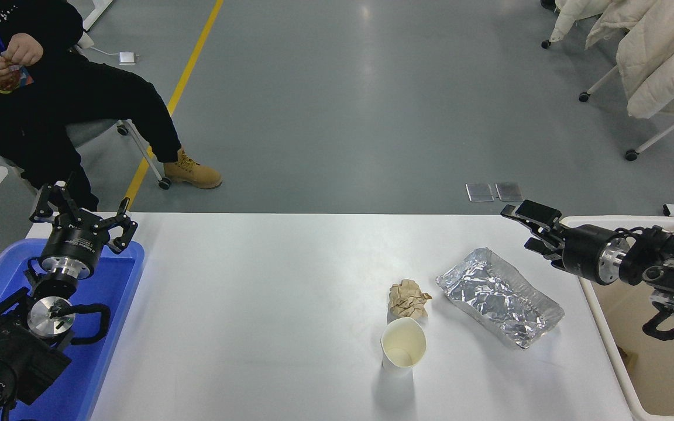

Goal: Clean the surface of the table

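Table [267, 327] fills lower frame, white top, runs from blue tray at L to cream bin at R. Nearest item: paper cup [403, 344], upright, open mouth up, standing on table R of centre. Just behind it, crumpled brown paper wad [408, 298], near the cup rim in the view; contact can't be told. R of wad: foil container [499, 296], crinkled, lying at an angle w/ its far-L corner toward the table's far edge, apart from wad and cup. Blue tray [120, 292] at L table edge; L arm parked over it, L gripper [83, 219] pointing away from camera, fingers spread open, holding nothing. Cream bin [635, 374] at R table edge, small brown scrap visible inside near its L wall. R arm comes in from R edge above the bin's far end; R gripper [533, 225] over the table's far-R corner, beyond the foil container and clear of it, fingers apart, empty. Beyond table: grey floor w/ yellow line, two small clear squares on floor near the far-R corner. Person seated far L, hands together holding a small item. Pale coats on rack far R.
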